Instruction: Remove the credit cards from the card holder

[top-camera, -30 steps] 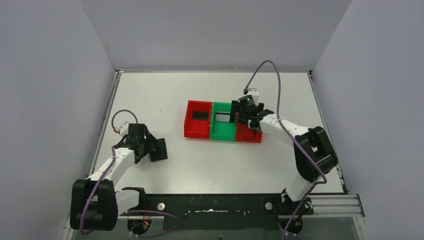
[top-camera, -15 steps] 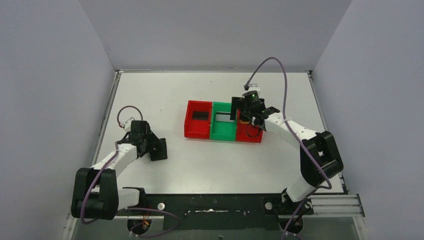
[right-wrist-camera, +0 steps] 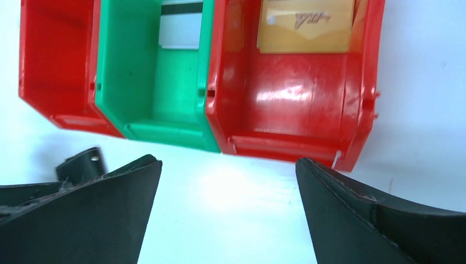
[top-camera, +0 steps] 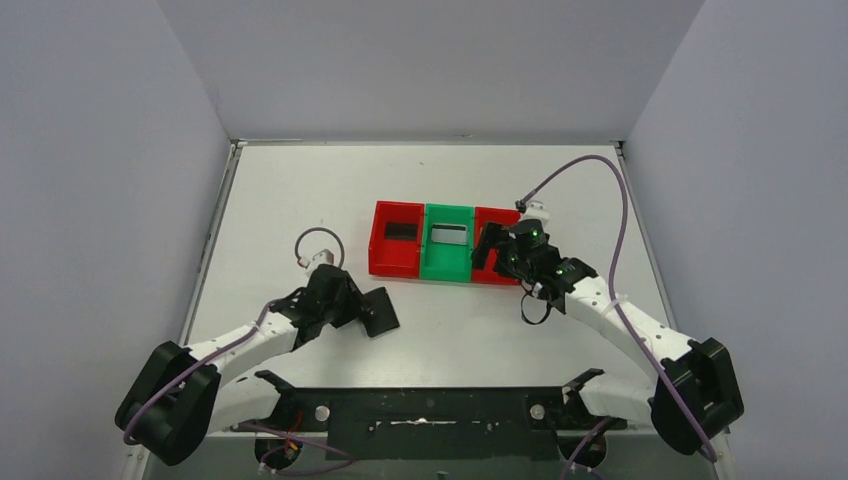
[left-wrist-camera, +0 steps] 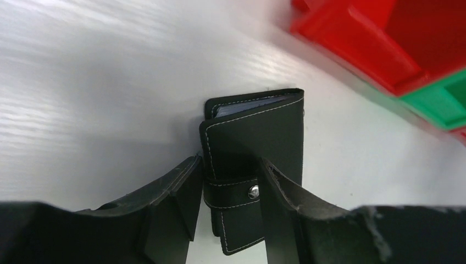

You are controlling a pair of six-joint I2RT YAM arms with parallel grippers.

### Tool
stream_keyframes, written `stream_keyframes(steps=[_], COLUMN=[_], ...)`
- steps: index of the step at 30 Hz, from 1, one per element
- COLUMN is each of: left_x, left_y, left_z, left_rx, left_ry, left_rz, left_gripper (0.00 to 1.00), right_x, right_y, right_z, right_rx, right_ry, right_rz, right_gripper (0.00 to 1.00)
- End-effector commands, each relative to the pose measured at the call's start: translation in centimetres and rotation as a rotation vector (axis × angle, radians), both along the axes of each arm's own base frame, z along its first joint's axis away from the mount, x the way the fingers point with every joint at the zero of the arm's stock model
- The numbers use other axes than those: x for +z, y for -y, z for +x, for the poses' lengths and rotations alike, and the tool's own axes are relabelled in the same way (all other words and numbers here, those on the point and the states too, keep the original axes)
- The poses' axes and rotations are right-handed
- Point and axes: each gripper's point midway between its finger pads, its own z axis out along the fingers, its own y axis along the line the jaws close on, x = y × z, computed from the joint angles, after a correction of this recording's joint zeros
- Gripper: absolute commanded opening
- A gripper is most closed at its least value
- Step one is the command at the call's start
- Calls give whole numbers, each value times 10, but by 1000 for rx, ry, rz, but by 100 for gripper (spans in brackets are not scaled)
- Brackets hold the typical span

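The card holder [left-wrist-camera: 258, 126] is a black wallet, folded and snapped closed by its tab. My left gripper [left-wrist-camera: 229, 160] is shut on it at the tab end. From above, the card holder [top-camera: 378, 310] sticks out of the left gripper [top-camera: 352, 305] just in front of the trays. A gold credit card [right-wrist-camera: 305, 22] lies in the right red tray [right-wrist-camera: 297, 110], and a white card with a black stripe [right-wrist-camera: 181, 27] lies in the green tray [right-wrist-camera: 165, 93]. My right gripper [right-wrist-camera: 228, 165] hangs wide open and empty above the table just in front of these trays.
Three joined trays stand mid-table: left red tray [top-camera: 380, 262], green tray [top-camera: 445, 270], right red tray [top-camera: 500, 278]. A dark flat item [top-camera: 400, 231] lies in the left red one. Grey walls enclose the table on three sides.
My left gripper's jaws have closed in on the card holder and carried it right, toward the table's middle front. My right arm has drawn back from over the trays, still open.
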Motion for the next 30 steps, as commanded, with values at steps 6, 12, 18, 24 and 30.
stream_keyframes(steps=[6, 12, 18, 24, 30], left_x=[16, 62, 99, 88, 56], left_y=[58, 46, 29, 41, 59], left_z=[-50, -36, 2, 21, 6], left_rx=[-169, -125, -125, -244, -363], left_ry=[-5, 177, 383, 382, 288], left_rz=[-59, -17, -13, -99, -134], left_gripper=[47, 60, 75, 76, 76], right_x=[8, -7, -20, -36, -50], right_y=[-23, -44, -58, -82, -109], right_z=[-32, -58, -83, -110, -132], right_rx=[-21, 8, -13, 8, 50], right_ry=[28, -55, -73, -111, -149], right_rz=[190, 273, 280, 353, 385], right_gripper=[98, 98, 99, 99, 99])
